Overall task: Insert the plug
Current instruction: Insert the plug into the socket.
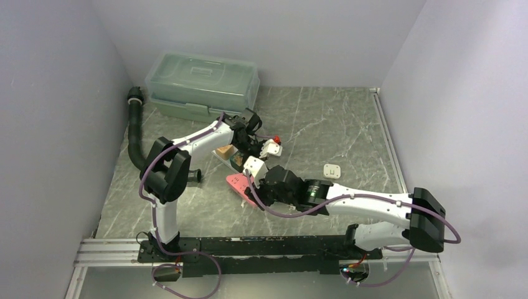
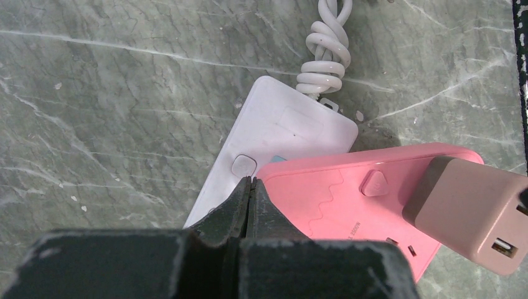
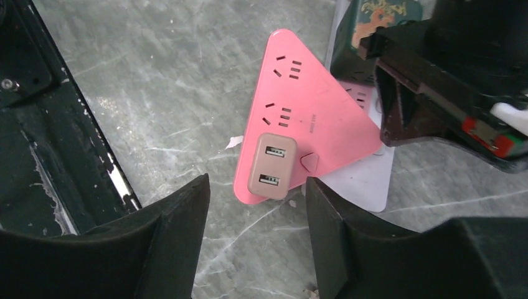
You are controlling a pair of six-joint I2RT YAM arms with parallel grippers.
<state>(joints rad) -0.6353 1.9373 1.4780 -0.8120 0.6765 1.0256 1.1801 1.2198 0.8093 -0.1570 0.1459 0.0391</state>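
Observation:
A pink triangular power strip (image 3: 311,99) lies on the marble table, partly on top of a white power strip (image 2: 280,124). A beige USB plug (image 3: 272,166) sits in the pink strip's socket near its corner. My right gripper (image 3: 255,184) hangs open just above and short of the plug, a finger on each side, holding nothing. My left gripper (image 2: 250,180) is shut and empty. Its tips point at the seam where the pink strip (image 2: 336,199) overlaps the white one. I cannot tell whether they touch it. The plug (image 2: 473,215) shows at the right of that view.
A coiled white cable (image 2: 324,56) runs from the white strip. A pale green lidded box (image 1: 202,84) stands at the back left, with a black hose (image 1: 134,124) along the left wall. A small white adapter (image 1: 332,170) lies behind the right arm.

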